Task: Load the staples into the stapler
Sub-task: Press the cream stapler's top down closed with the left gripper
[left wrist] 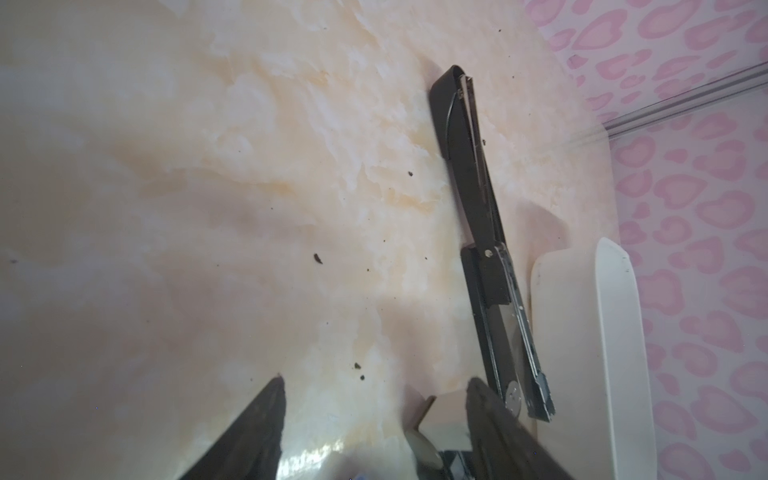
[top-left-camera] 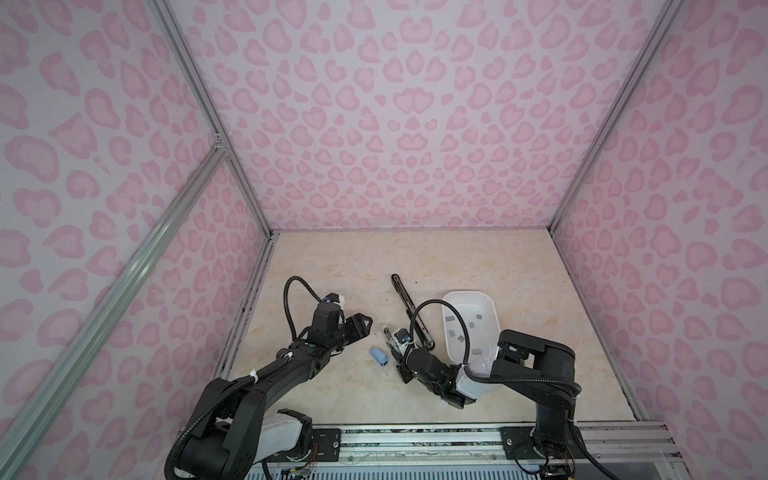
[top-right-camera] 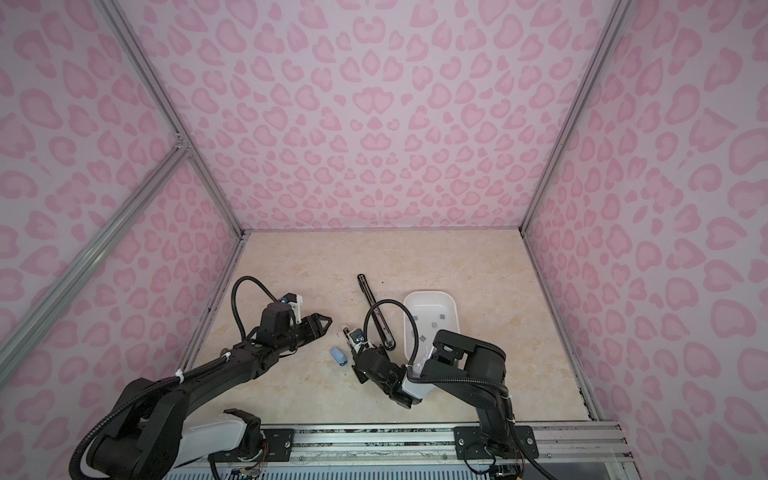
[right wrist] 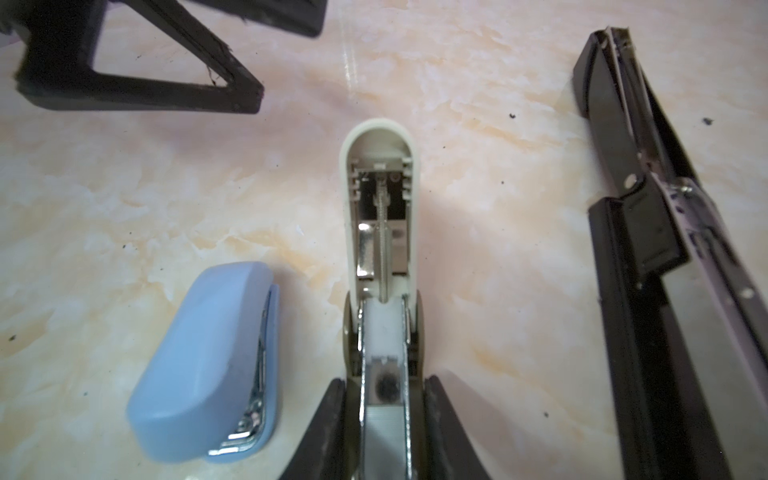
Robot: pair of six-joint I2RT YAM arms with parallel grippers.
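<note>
Gripping the opened cream stapler [right wrist: 380,216] narrowly in the right end effector [right wrist: 384,386], lid pointing ahead of the fingertips. Lying well to that end effector's right, beyond the black stapler [right wrist: 648,249], in the white tray [top-left-camera: 494,316]: the staples [top-left-camera: 460,338]. Hanging wide and empty off to its left: the left end effector [left wrist: 374,380]. Hiding the tray's near end behind the right arm [top-left-camera: 536,357]. Showing as small flat grey blocks, scattered apart.

The far strip of the worktop [top-left-camera: 415,257] is bare, and so is the near edge between the arms. The black stapler [top-left-camera: 409,309], opened flat, runs far to near just left of the white tray [top-left-camera: 465,293], leaving a slim gap. The left pincer [top-left-camera: 368,326] has its fingers spread. Between it and the right pincer [right wrist: 384,384], the blue stapler [right wrist: 208,361] and the clamped cream stapler [right wrist: 380,199] narrow the passage.
</note>
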